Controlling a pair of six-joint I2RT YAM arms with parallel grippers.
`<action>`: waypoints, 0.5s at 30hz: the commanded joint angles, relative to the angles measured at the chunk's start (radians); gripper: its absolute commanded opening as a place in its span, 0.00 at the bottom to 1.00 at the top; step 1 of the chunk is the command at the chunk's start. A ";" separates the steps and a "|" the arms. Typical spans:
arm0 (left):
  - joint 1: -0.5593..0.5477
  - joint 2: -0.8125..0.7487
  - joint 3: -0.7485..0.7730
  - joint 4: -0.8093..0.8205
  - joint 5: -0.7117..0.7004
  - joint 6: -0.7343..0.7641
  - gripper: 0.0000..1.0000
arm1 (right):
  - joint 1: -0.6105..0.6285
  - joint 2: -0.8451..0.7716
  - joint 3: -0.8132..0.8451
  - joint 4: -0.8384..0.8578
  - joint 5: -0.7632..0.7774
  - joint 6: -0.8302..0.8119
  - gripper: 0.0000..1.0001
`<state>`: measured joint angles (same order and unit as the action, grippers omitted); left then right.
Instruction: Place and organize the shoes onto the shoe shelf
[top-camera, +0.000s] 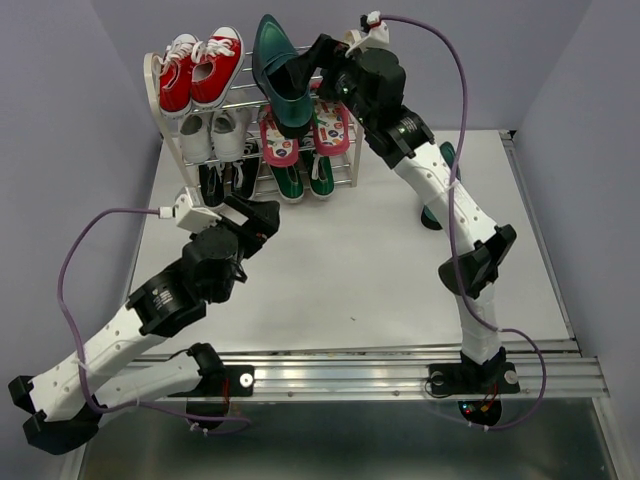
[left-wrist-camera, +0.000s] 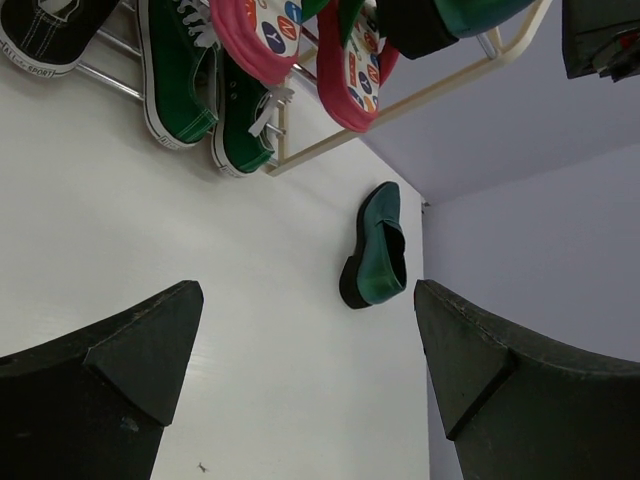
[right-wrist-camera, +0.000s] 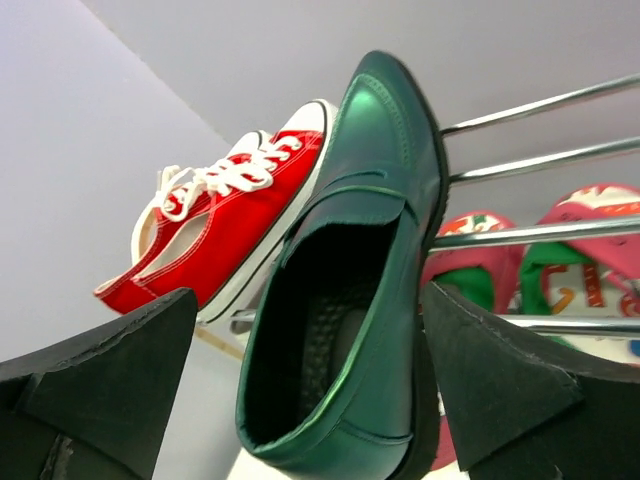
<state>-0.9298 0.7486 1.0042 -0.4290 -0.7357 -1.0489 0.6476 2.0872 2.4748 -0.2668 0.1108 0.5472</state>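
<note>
Right tool (right-wrist-camera: 308, 300) released astride teal shoe (right-wrist-camera: 380, 150) on shelf top (right-wrist-camera: 540, 160), red sneaker (right-wrist-camera: 230, 215) beside, left tool (left-wrist-camera: 305, 300) released

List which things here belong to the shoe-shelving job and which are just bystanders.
Job: shoe shelf; teal dress shoe on the top tier; second teal dress shoe on the table; green sneakers; flip-flops; red sneakers; white sneakers; black sneakers.
Bystanders: none.

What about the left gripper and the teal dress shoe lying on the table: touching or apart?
Apart. The left wrist view shows the open left gripper short of the teal dress shoe, with bare table between them.
</note>
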 joint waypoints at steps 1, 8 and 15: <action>-0.004 0.092 0.048 0.122 0.013 0.147 0.99 | -0.003 -0.096 0.047 0.078 0.087 -0.105 1.00; 0.011 0.233 0.123 0.283 0.039 0.303 0.99 | -0.003 -0.309 -0.170 0.078 0.182 -0.251 1.00; 0.256 0.409 0.226 0.417 0.411 0.371 0.99 | -0.012 -0.498 -0.529 0.012 0.567 -0.306 1.00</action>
<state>-0.7921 1.1084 1.1549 -0.1455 -0.5350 -0.7513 0.6472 1.6363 2.0823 -0.2390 0.4122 0.3107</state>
